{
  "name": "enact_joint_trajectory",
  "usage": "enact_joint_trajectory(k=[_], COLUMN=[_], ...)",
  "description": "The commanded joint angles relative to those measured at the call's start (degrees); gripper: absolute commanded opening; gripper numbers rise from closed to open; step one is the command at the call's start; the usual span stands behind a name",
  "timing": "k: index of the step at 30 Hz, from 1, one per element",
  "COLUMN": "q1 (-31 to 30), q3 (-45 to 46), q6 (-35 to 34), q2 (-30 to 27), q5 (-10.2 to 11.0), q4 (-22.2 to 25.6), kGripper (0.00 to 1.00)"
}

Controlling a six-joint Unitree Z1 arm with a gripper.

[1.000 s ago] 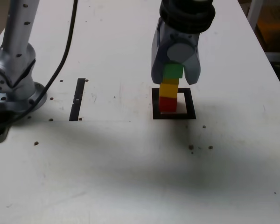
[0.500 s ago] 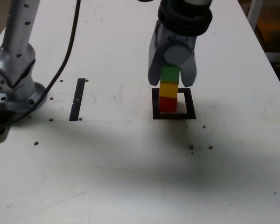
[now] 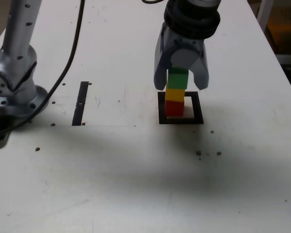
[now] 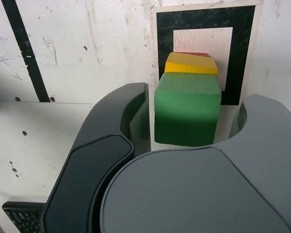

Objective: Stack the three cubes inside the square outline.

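Observation:
The three cubes stand as one tower inside the square outline: red at the bottom, yellow in the middle, green on top. The tower sits toward the outline's left side in the exterior view. My gripper hangs over the tower and stands open, one finger on each side of the green cube. In the wrist view the green cube lies between the fingers with a clear gap on one side; the other finger is close against it. Yellow and a sliver of red show behind it, over the outline.
A straight black tape strip lies on the white table at the exterior view's left, also seen in the wrist view. The arm's base and a black cable are further left. Small dark specks dot the tabletop.
The jaws have spread apart from the green cube, which they held shut a second ago. The tower has stayed in place.

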Motion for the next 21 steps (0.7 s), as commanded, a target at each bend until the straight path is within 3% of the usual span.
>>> enact_joint_trajectory(k=[1,8,16,21], q1=[0.09,0.09,0.09,0.32], q3=[0.10,-0.32,0.45,3.92], q6=[-0.14,-1.34,-3.65,-4.86], q2=[0.01,-3.27,-13.67,-19.05], q5=[0.17,3.07,7.89,8.62], q4=[0.25,1.65,6.28,7.87], kGripper=[0.73,0.74,0.74,0.74])
